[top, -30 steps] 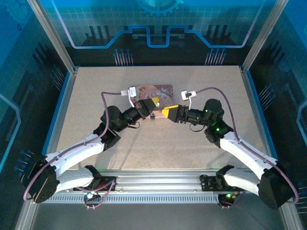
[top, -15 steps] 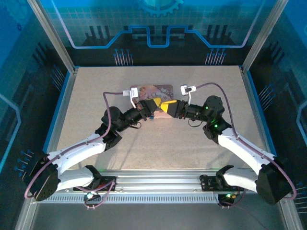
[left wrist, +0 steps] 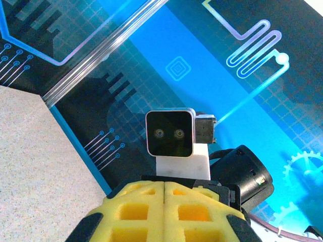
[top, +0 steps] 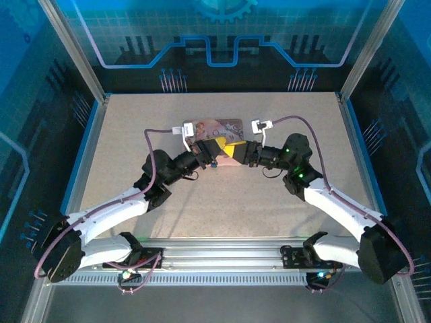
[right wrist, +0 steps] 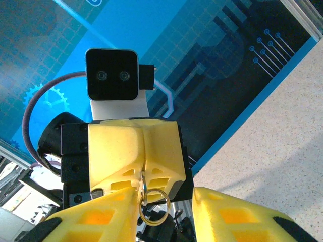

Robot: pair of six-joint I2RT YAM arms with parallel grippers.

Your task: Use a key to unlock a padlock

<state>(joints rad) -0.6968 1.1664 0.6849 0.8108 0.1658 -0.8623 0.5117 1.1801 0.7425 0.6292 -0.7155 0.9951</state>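
**Sam:** What is on your screens?

**Me:** From the top I see the big speckled counter (top: 135, 134). My left arm (top: 114, 215) and right arm (top: 337, 205) both reach to its middle, tip to tip. A pink tin (top: 215, 126) lies flat just behind where they meet.

**Sam:** What are the grippers doing?

**Me:** My left gripper (top: 214, 149) has its yellow fingers (left wrist: 136, 214) pressed tight together. My right gripper (top: 234, 152) faces it, very close, with its fingers (right wrist: 96, 219) spread apart.

**Sam:** Where is the key?

**Me:** In the right wrist view a little metal ring (right wrist: 154, 212) hangs at the left gripper's tip, in the gap between my right fingers. The key (right wrist: 144, 184) is the thin sliver above it, pinched in the left gripper.

**Sam:** And the padlock?

**Me:** I think the padlock (top: 211, 161) is the tiny bluish speck at the tin's front edge. It is too small to be sure.
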